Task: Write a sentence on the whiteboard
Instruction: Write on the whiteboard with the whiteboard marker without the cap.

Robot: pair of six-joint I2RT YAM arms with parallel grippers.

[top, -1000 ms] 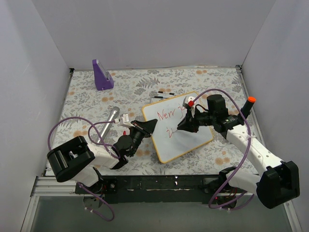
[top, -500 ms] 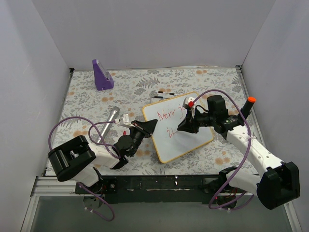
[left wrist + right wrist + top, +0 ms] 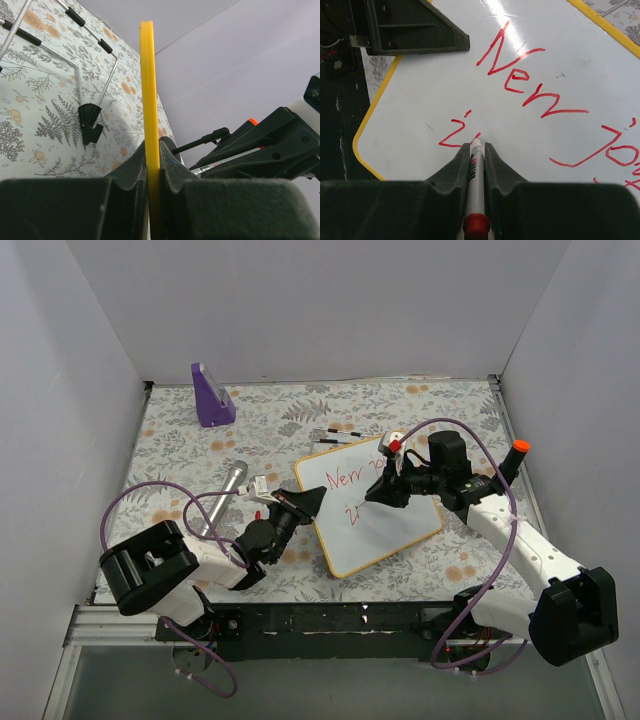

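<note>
The whiteboard (image 3: 385,520) with a yellow frame lies mid-table. The sentence (image 3: 345,480) in red reads "New jo" with an "i" started below (image 3: 457,140). My left gripper (image 3: 305,502) is shut on the whiteboard's left edge; the yellow frame (image 3: 148,90) stands between its fingers. My right gripper (image 3: 378,492) is shut on a white marker with a red end (image 3: 475,170), its tip touching the board beside the "i". The whiteboard fills the right wrist view (image 3: 445,95).
A purple stand (image 3: 211,395) is at the back left. A silver cylinder (image 3: 228,486) lies left of the board. Wire legs with black tips (image 3: 335,434) lie behind the board, also in the left wrist view (image 3: 90,125). An orange-tipped black part (image 3: 516,453) stands at right.
My right gripper with the marker has shifted slightly up and left along the lower line. The left gripper has not moved.
</note>
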